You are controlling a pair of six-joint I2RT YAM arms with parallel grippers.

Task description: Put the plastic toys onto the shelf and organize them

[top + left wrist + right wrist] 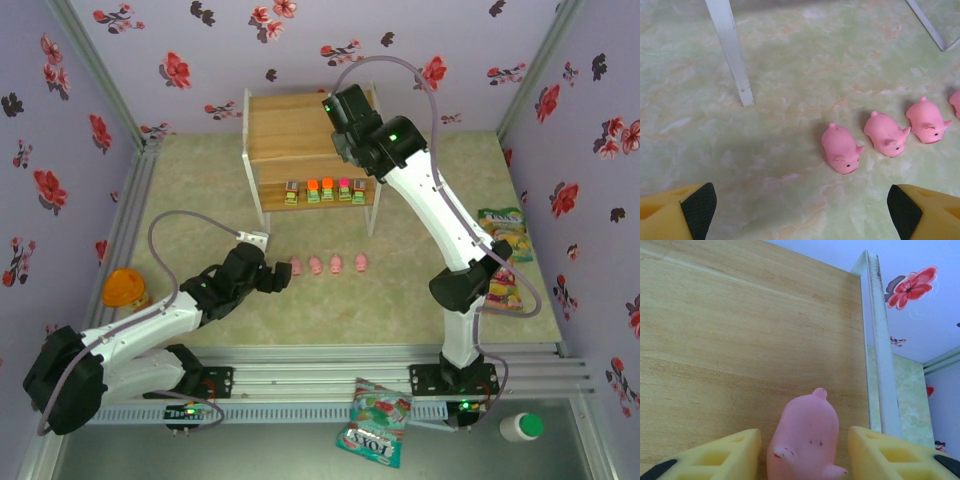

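The right gripper hovers over the shelf at upper centre, its yellow fingers apart on either side of one pink pig that stands on the top board, a thin strip of wood showing on each side. Five blocky green-based pieces line the lower tier. On the table, mid-frame, a row of four pigs stands in front of the shelf. The left gripper hangs just left of that row, pincer spread wide and holding nothing, the nearest pig ahead of it.
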